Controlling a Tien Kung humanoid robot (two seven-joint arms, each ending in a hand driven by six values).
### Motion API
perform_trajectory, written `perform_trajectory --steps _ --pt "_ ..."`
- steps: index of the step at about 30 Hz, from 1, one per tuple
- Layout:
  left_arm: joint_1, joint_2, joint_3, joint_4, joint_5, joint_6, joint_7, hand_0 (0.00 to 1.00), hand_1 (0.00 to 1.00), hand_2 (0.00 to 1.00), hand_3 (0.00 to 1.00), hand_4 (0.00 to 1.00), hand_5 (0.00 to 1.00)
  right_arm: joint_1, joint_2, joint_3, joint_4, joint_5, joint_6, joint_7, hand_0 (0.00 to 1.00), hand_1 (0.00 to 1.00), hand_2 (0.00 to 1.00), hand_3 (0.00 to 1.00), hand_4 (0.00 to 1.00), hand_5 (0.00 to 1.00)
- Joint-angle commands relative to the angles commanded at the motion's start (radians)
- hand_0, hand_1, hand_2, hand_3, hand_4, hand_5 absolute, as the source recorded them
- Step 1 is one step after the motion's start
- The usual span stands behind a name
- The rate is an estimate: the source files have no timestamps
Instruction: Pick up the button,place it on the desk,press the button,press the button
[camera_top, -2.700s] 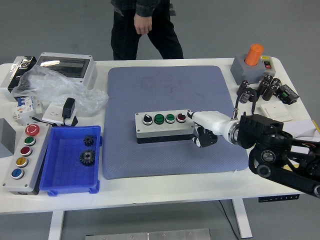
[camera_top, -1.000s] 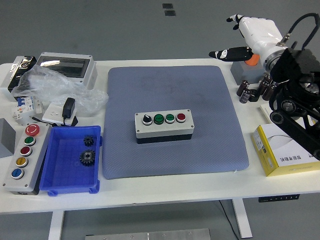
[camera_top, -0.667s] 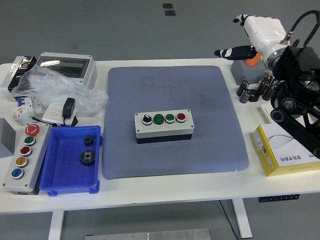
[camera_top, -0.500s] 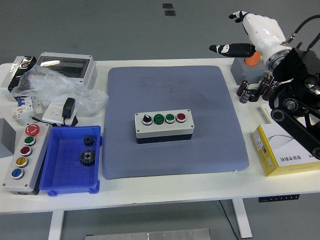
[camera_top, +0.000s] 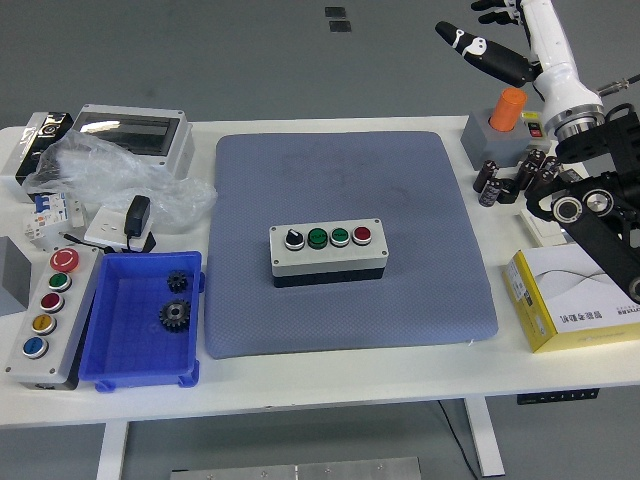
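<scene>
A grey button box (camera_top: 329, 254) lies in the middle of the blue-grey mat (camera_top: 340, 180). Its top carries a black selector knob, two green buttons and a red button in a row. My right hand (camera_top: 492, 38), white with black fingertips, is raised high above the table's far right corner, far from the box. Its fingers are spread and hold nothing. The right arm (camera_top: 590, 190) runs down the right edge. The left arm is out of view.
A second grey box (camera_top: 47, 315) with several coloured buttons lies at the left edge. Beside it is a blue tray (camera_top: 142, 370) holding two gears. An orange-capped unit (camera_top: 505, 120), dark capacitors (camera_top: 520, 175) and a yellow box (camera_top: 568, 300) sit on the right; clutter fills the far left.
My right hand left the button box's right end and rose to the far right, climbing higher over the last second. The person at the far side is gone. The yellow box now shows.
</scene>
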Motion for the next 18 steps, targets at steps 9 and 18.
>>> perform_trajectory --steps 9,18 --pt "-0.001 -0.001 -0.001 0.0 0.002 0.0 0.0 0.666 0.694 0.626 0.651 0.721 0.344 -0.016 0.008 -0.003 -0.024 0.194 0.01 0.105 0.262 0.276 0.339 0.612 0.916 0.3" --pt "-0.001 0.0 -0.003 0.0 0.005 0.001 -0.001 0.666 0.693 0.628 0.653 0.742 0.343 -0.032 0.013 0.002 -0.061 0.41 0.077 0.196 0.224 0.261 0.342 0.645 0.901 0.285"
